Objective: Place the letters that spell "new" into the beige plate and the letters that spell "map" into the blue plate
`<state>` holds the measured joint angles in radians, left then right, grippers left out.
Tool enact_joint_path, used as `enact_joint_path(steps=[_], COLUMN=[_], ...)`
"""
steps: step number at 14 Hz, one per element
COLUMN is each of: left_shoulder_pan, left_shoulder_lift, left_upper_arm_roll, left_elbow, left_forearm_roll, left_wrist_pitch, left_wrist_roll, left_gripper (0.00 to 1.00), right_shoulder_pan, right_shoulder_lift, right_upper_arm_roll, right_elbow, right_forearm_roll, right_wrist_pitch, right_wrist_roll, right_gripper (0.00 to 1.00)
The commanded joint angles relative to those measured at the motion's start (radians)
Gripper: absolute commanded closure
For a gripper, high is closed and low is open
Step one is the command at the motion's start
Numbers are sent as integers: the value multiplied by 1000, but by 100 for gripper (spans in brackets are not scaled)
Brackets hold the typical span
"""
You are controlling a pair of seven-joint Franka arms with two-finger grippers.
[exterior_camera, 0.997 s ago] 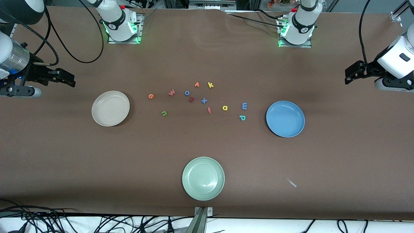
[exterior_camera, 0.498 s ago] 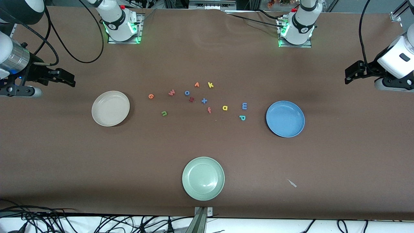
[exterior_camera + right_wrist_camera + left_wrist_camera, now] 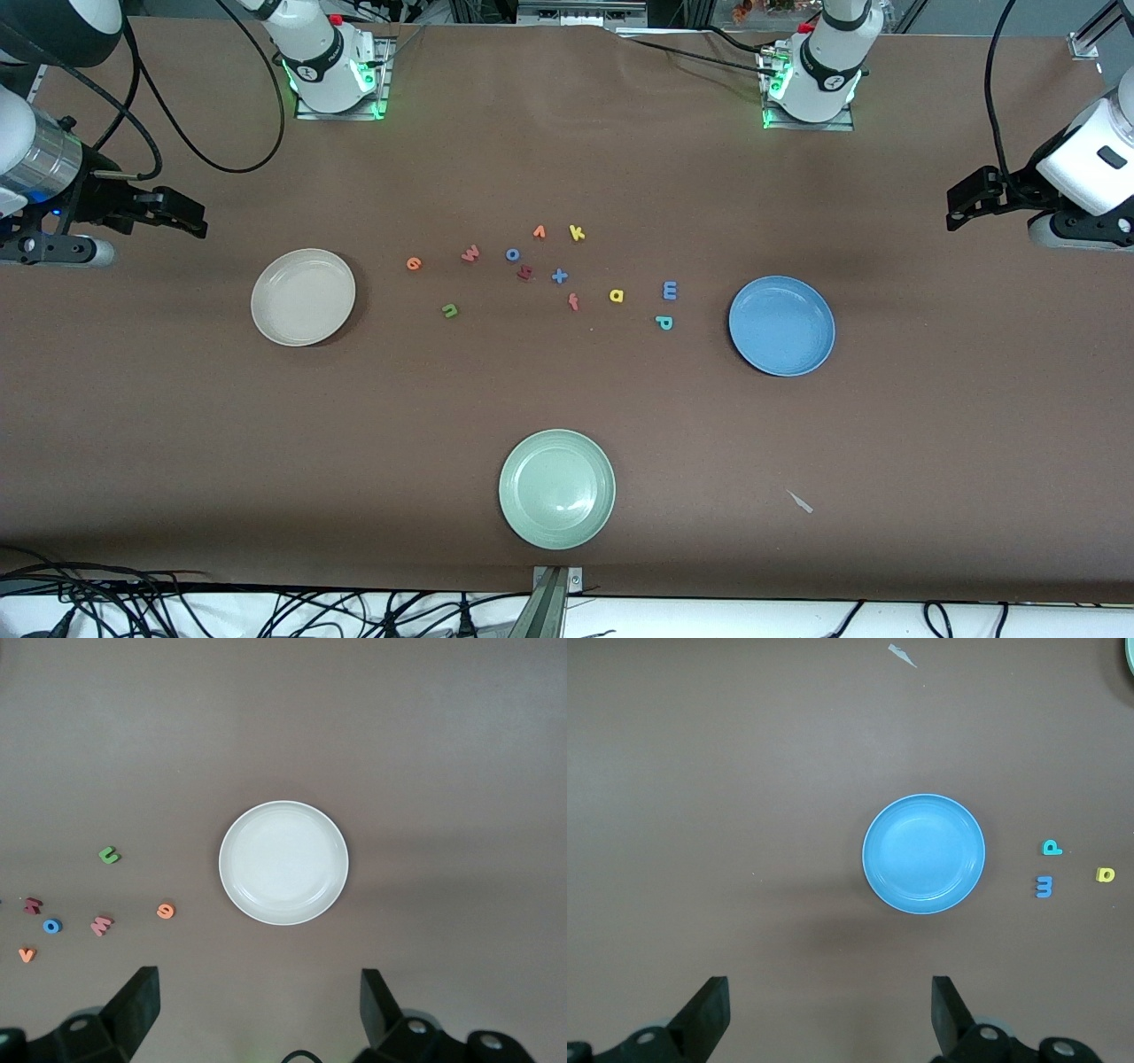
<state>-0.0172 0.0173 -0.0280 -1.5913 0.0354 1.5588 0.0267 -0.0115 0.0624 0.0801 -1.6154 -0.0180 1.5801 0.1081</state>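
Note:
The beige plate lies toward the right arm's end, the blue plate toward the left arm's end. Between them lie the orange e, pinkish-red w, green n, yellow a, blue m and teal p. My right gripper hangs open and holds nothing, off the beige plate toward its table end. My left gripper is likewise open, off the blue plate toward its end.
Among the letters also lie an orange v, yellow k, blue o, a dark red letter, a blue cross and a red f. A pale green plate sits nearest the front camera.
The left arm has not moved. Plates, letters and the right arm are as before.

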Motion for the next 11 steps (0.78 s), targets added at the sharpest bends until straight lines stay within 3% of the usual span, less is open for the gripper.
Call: enact_joint_path(steps=[1,11], left_shoulder_pan=[10,10], left_shoulder_lift=[9,10], left_upper_arm_roll=[-9,-9], left_elbow=[30,31], left_forearm_roll=[9,11], left_wrist_pitch=[-23,-22], left_wrist_roll=[1,2], left_gripper=[0,0], right_shoulder_pan=[-5,-5], right_shoulder_lift=[-7,-7], right_upper_arm_roll=[10,20], right_elbow=[-1,-1], right_forearm_roll=[-16,-16], right_wrist_pitch=[-9,-25], right_wrist_roll=[10,10], right_gripper=[0,0])
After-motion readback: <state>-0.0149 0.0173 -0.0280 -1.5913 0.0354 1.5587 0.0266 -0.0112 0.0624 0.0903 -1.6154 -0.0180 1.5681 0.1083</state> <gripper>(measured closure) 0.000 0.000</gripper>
